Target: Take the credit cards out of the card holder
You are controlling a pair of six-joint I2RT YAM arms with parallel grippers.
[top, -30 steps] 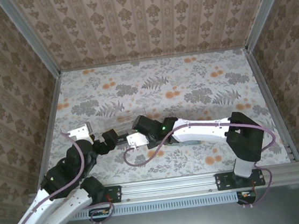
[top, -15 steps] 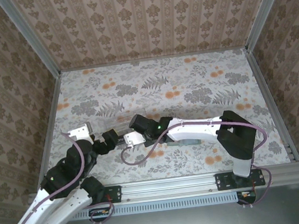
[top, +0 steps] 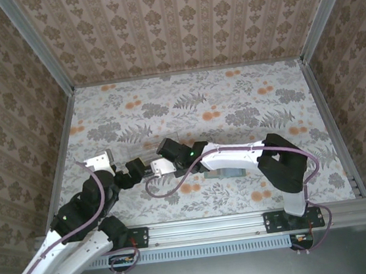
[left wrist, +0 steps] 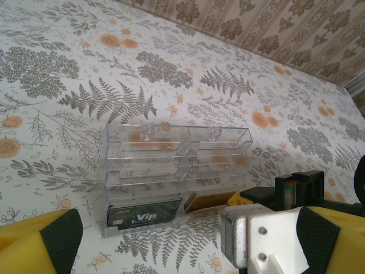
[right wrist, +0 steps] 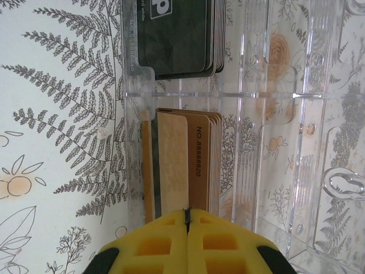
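Note:
My right gripper (right wrist: 187,214) is shut on the tan-orange card (right wrist: 173,160), whose edge runs into the seam of the yellow fingertips. The card stands in the right compartment of a clear plastic case (right wrist: 274,114), beside a stack of tan cards (right wrist: 204,165). A black card (left wrist: 145,212) marked "Vip" fills the left compartment. In the top view the grey-green card holder (top: 230,170) lies mostly hidden beneath the right forearm. My left gripper (left wrist: 182,257) is open just short of the case (left wrist: 177,154), nothing between its fingers.
The right arm's white wrist block (left wrist: 256,240) sits between the left gripper's fingers in the left wrist view. Both grippers crowd the case (top: 141,148) at the table's front left. Metal rails (top: 325,107) and papered walls bound the flowered table.
The right arm has shifted only a little, its gripper still at the clear case. The left arm has not moved.

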